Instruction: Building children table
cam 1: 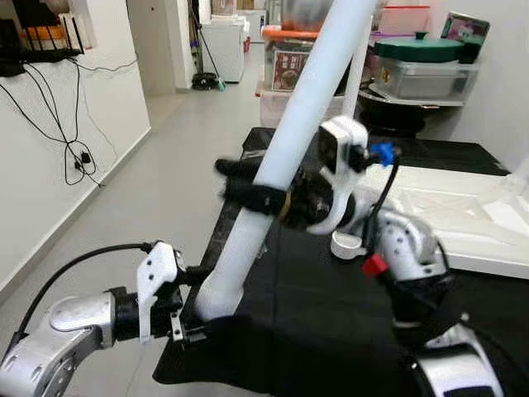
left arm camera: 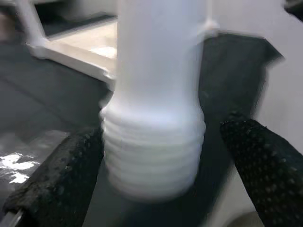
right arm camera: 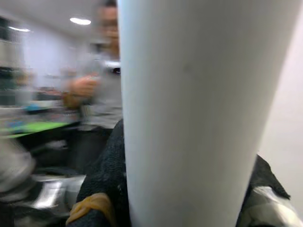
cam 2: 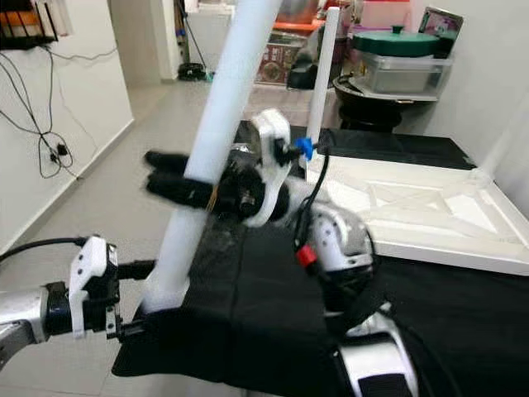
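A long white table leg (cam 1: 289, 132) slants up across the head views. My right gripper (cam 1: 235, 184) is shut on it about halfway up, and the leg (right arm camera: 189, 118) looms close in the right wrist view. The leg's ribbed lower end (left arm camera: 151, 151) sits just over the near left edge of the black-covered table (cam 1: 331, 322). My left gripper (cam 1: 198, 302) is open around that end, one black finger (left arm camera: 61, 175) on each side with a gap. The white tabletop (cam 1: 463, 223) lies upside down on the cloth at right, with another white leg (cam 2: 322, 74) standing upright at its far corner.
A white ring (cam 1: 347, 246) forms the leg socket at the near corner of the tabletop. Behind the table stand storage boxes and a green-lidded pot (cam 1: 417, 48). Open grey floor (cam 1: 157, 190) runs along the left wall with hanging cables (cam 1: 74, 157). A blurred person (right arm camera: 94, 94) stands in the right wrist view.
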Tool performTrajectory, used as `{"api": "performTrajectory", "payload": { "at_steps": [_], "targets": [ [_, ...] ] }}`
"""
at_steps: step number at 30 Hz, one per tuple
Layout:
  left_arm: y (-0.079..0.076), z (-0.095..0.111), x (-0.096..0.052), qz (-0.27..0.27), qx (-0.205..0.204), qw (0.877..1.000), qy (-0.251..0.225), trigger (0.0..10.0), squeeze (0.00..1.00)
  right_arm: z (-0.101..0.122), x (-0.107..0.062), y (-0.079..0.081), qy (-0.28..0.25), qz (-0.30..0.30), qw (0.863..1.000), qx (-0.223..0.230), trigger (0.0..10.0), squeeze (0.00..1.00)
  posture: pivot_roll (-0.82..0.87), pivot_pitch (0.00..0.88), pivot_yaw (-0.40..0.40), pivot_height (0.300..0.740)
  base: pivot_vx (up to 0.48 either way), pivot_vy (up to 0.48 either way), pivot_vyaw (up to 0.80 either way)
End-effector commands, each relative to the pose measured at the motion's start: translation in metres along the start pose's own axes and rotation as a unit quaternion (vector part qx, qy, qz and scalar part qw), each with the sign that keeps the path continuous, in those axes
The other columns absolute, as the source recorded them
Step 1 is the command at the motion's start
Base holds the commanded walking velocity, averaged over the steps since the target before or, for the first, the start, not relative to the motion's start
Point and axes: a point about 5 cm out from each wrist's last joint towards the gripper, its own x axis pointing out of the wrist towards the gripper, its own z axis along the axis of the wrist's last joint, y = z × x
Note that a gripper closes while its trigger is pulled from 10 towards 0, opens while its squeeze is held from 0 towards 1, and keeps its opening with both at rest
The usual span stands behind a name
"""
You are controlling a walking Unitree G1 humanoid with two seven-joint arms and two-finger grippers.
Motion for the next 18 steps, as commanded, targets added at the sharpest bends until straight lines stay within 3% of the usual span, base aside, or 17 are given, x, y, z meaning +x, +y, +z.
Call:
{"api": "performTrajectory", "payload": {
  "at_steps": [1, 6, 8, 9, 10, 12, 13, 15, 16, 17, 18],
  "targets": [
    [-0.006, 0.000, 0.002, -0.013, -0.009, 1.000, -0.002, 10.0, 1.00, 0.010, -0.009, -0.010, -0.007, -0.046, 0.998, -0.034, 0.0, 0.00, 0.10, 0.000, -0.043, 0.740, 0.000, 0.000, 0.00],
    [-0.012, -0.002, 0.002, -0.007, -0.016, 1.000, -0.002, 10.0, 1.00, 0.020, -0.028, -0.028, 0.009, -0.129, 0.989, -0.075, 0.0, 0.00, 0.10, 0.000, -0.046, 0.740, 0.000, 0.000, 0.00],
    [-0.013, -0.007, 0.005, 0.016, -0.010, 1.000, 0.007, 10.0, 1.00, 0.027, -0.046, -0.043, 0.029, -0.229, 0.966, -0.114, 0.0, 0.00, 0.10, 0.000, -0.047, 0.740, 0.000, 0.000, 0.00],
    [-0.013, -0.007, 0.005, 0.016, -0.010, 1.000, 0.007, 10.0, 1.00, 0.027, -0.046, -0.043, 0.029, -0.229, 0.966, -0.114, 0.0, 0.00, 0.10, 0.000, -0.047, 0.740, 0.000, 0.000, 0.00],
    [-0.007, -0.015, 0.008, 0.059, 0.005, 0.998, 0.021, 10.0, 0.00, 0.028, -0.056, -0.054, 0.045, -0.299, 0.944, -0.136, 0.0, 0.00, 0.10, 0.000, -0.043, 0.740, 0.000, 0.000, 0.00],
    [-0.005, -0.017, 0.009, 0.072, 0.008, 0.997, 0.024, 10.0, 0.00, 0.028, -0.058, -0.056, 0.048, -0.311, 0.939, -0.140, 0.0, 0.00, 0.10, 0.000, -0.043, 0.740, 0.000, 0.000, 0.00],
    [-0.001, -0.020, 0.011, 0.100, 0.013, 0.994, 0.028, 10.0, 0.00, 0.024, -0.061, -0.059, 0.067, -0.332, 0.928, -0.154, 0.0, 0.00, 0.10, 0.000, -0.041, 0.740, 0.000, 0.000, 0.00],
    [-0.001, -0.020, 0.011, 0.100, 0.013, 0.994, 0.028, 10.0, 0.00, 0.024, -0.061, -0.059, 0.067, -0.332, 0.928, -0.154, 0.0, 0.00, 0.10, 0.000, -0.041, 0.740, 0.000, 0.000, 0.00],
    [0.002, -0.023, 0.013, 0.124, 0.010, 0.992, 0.030, 10.0, 0.00, 0.021, -0.065, -0.063, 0.088, -0.362, 0.912, -0.171, 0.0, 0.00, 0.10, 0.000, -0.041, 0.740, 0.000, 0.000, 0.00],
    [0.002, -0.023, 0.013, 0.124, 0.010, 0.992, 0.030, 10.0, 0.00, 0.021, -0.065, -0.063, 0.088, -0.362, 0.912, -0.171, 0.0, 0.00, 0.10, 0.000, -0.041, 0.740, 0.000, 0.000, 0.00],
    [0.001, -0.026, 0.014, 0.138, 0.004, 0.990, 0.030, 10.0, 0.00, 0.017, -0.069, -0.066, 0.111, -0.390, 0.894, -0.191, 0.0, 0.00, 0.10, 0.000, -0.037, 0.740, 0.000, 0.000, 0.00]
  ]
}}
